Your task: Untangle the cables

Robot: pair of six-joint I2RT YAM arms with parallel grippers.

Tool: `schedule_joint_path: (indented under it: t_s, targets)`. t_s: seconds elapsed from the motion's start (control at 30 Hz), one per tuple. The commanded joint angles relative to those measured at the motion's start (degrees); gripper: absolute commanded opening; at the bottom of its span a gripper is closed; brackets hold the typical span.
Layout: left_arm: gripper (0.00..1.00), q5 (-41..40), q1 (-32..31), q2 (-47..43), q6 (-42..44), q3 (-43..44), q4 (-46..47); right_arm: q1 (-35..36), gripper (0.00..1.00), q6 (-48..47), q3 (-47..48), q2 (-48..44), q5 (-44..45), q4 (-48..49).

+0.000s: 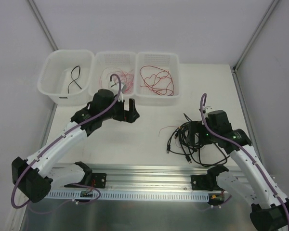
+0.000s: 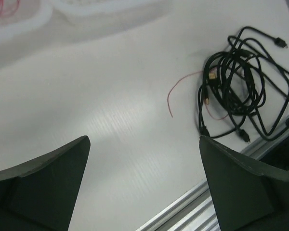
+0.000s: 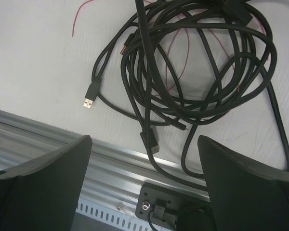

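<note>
A tangle of black cables (image 1: 188,139) with plug ends lies on the table at the right, with a thin red wire (image 2: 183,84) threaded through it. My right gripper (image 1: 191,134) hovers open over the tangle's near side. In the right wrist view the black cables (image 3: 192,72) spread just beyond the right gripper (image 3: 144,139), nothing between its fingers. My left gripper (image 1: 129,115) stands open in front of the middle bin. In its own view the left gripper (image 2: 144,139) holds nothing, and the tangle (image 2: 241,91) lies far to the right.
Three white bins stand along the back. The left bin (image 1: 50,84) holds a black cable (image 1: 76,79), the middle bin (image 1: 115,55) pinkish-red wires (image 1: 125,79), the right bin (image 1: 156,55) a red wire (image 1: 156,79). An aluminium rail (image 1: 144,173) runs along the near edge.
</note>
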Motion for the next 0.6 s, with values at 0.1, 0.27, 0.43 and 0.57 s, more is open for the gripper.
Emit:
schedule_joint_path:
  t_s: [0.1, 0.27, 0.43, 0.57]
  targets:
    - [0.99, -1.12, -0.93, -17.48, -5.55, -18.52, -2.36, 4.8, 0.97, 5.1, -1.57, 4.92, 1.98, 8.12]
    - [0.99, -1.73, -0.93, -26.19, -11.25, -27.43, -3.16, 10.16, 0.97, 8.69, -1.48, 13.89, 9.18, 14.27]
    - [0.99, -2.26, -0.93, -26.82, -14.17, -31.3, -3.16, 10.61, 0.98, 11.51, -0.52, 27.05, 14.63, 22.07]
    - [0.99, -3.23, -0.93, -27.08, -13.64, -31.39, -3.25, 12.18, 0.99, 11.17, 2.99, 37.71, 15.25, 24.47]
